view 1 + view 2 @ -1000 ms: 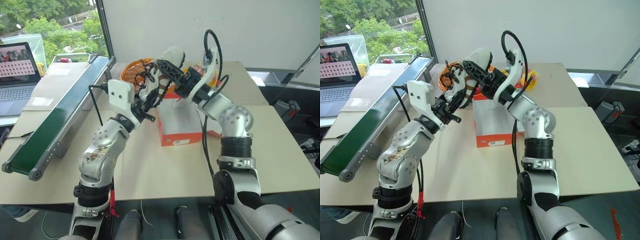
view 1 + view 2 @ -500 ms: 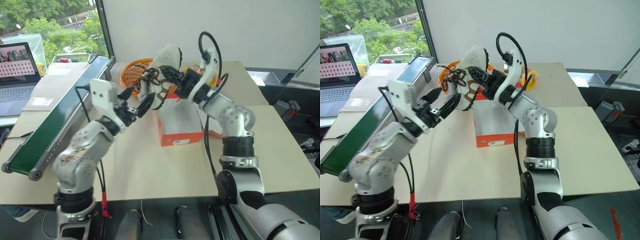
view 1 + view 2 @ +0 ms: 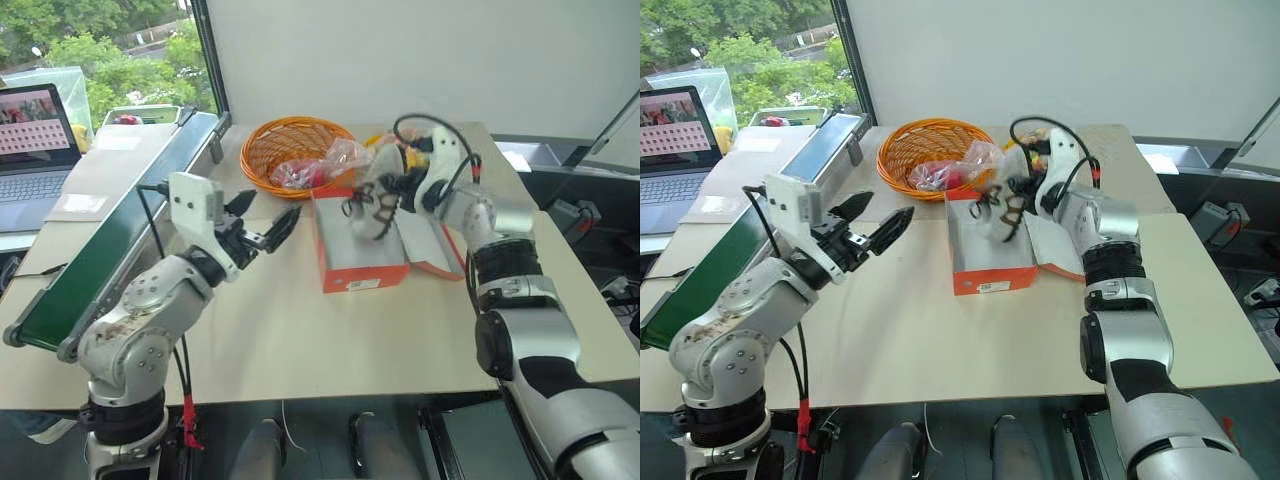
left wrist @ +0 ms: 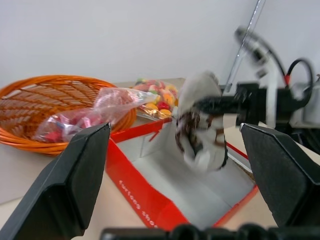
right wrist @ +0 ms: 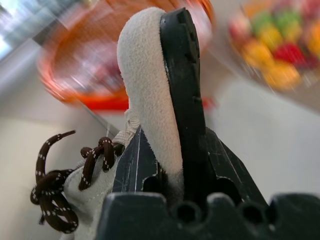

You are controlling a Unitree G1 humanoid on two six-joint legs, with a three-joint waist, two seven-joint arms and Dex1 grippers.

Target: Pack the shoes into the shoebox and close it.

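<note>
Hanging over the open shoebox [image 3: 362,262] is one cream sneaker [image 3: 374,200], heel down, dark laces [image 5: 55,187] dangling loose. The right gripper [image 3: 408,186] has it clenched at the toe end; in the right wrist view one black finger [image 5: 182,95] lies flat against the pale toe w/ the other against the black sole. Sneaker sits above the box's white interior, about mid-length, near the side where the lid [image 3: 432,250] is folded open & flat on the table [image 3: 300,340]. Can't tell if the heel touches the box floor yet.

Shoebox is orange-red, small white label [image 3: 362,284] on the near end, standing roughly centre of the table.

Left gripper [image 3: 262,225] hangs off to the robot's left of the box, well apart from it, fingers spread wide w/ nothing between them, pointing toward the box. From its wrist view the box & the held sneaker [image 4: 200,120] show straight between the two black fingers [image 4: 65,185].

Behind the box: round orange wicker basket [image 3: 275,140] w/ a clear plastic bag of reddish items [image 3: 320,165] spilling over its rim, nearly touching the box's far end. A bag of coloured sweets [image 4: 157,97] lies just beside that. Further left, a green conveyor belt [image 3: 110,240] runs along the table edge, laptop [image 3: 35,150] beyond it. Nothing sits between sneaker & box.
</note>
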